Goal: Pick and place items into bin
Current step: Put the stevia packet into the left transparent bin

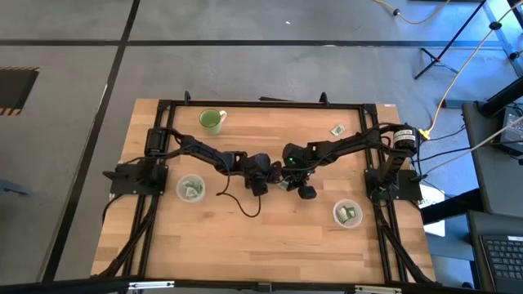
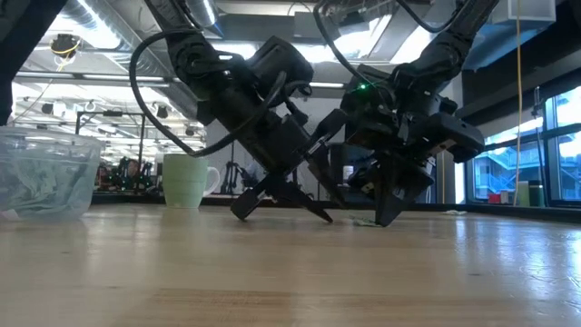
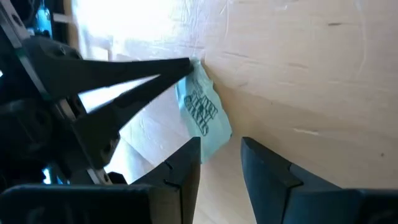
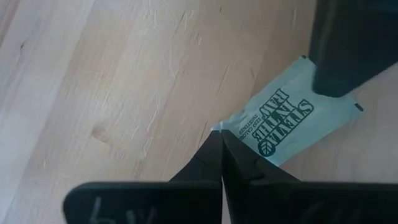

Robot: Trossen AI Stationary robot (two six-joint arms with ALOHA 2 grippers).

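a: in your right wrist view, the right gripper (image 4: pixel 221 163) had its two dark fingers pressed together, tips on the corner of the small flat green-and-white shiny paper packet (image 4: pixel 287 118). were you holding it?

b: i couldn't tell. the fingers were together with nothing visibly between them; at most you'd nipped the very edge.

a: and the left gripper (image 3: pixel 221 152)?

b: its fingers stood spread, straddling the packet's near end, with one tip down on its far end in your right wrist view. the packet lay on the light wooden table (image 1: pixel 270 237), mid-table between both arms, a little tilted up at one side.

a: how would it handle?

b: i judged it nearly weightless, thin, floppy, and slick in that wrapper. flat on wood, it would skate away from a push. you'd do best taking the raised edge across its short width.

a: farther off?

b: two clear plastic bins (image 1: pixel 191 189) with packets inside, one more stray packet (image 1: pixel 337 130) toward the back, and a light-green ceramic mug (image 1: pixel 212 121).
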